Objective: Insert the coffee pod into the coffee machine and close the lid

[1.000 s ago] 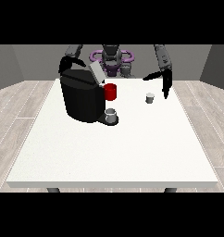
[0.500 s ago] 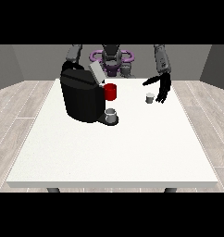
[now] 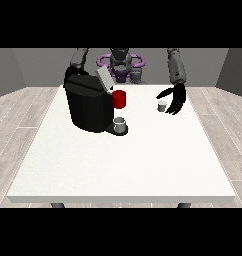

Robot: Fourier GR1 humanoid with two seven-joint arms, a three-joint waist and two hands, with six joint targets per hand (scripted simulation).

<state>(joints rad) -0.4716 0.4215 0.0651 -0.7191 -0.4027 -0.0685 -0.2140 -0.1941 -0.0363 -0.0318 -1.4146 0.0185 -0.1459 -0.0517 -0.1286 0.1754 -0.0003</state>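
Pod pickup was the step in hand, I judged. I had the hand at the view's right point(image 3: 175, 99) just beside the small white coffee pod point(image 3: 162, 105), fingers spread apart and hanging down, clamped on nothing. That pod stood on the table point(image 3: 123, 160) near its far right corner. Next it needed closing round the pod, then carrying to the coffee machine point(image 3: 89, 106), whose lid point(image 3: 104, 78) stood raised.

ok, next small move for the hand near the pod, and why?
Probably close the hand at the view's right around the coffee pod: its fingers look spread beside the pod, which stands on the table, and the coffee machine has its lid up.
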